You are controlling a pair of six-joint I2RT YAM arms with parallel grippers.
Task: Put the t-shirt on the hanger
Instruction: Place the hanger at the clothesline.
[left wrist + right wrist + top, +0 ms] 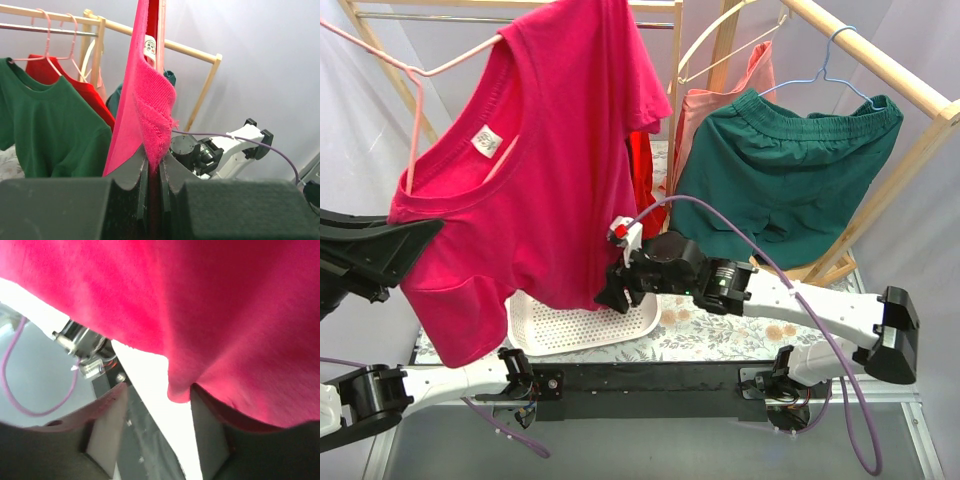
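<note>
The magenta-pink t-shirt (560,160) hangs in the air, its white label (487,139) showing at the neck. The pale-pink wire hanger (416,120) is at the top left, with one arm running into the shirt's neck opening. My left gripper (432,230) is shut on the ribbed collar edge (155,105), seen pinched between the jaws (154,165). My right gripper (612,293) is open at the shirt's lower hem. In the right wrist view the fabric (210,305) drapes over one finger while the gap (157,395) stays unclosed.
A wooden rack (880,60) carries a dark green garment (780,170) on a light-blue hanger (830,65), a cream-white hanger (720,40), a salmon garment (705,120) and a red one (642,170). A white perforated tray (585,325) lies on the table under the shirt.
</note>
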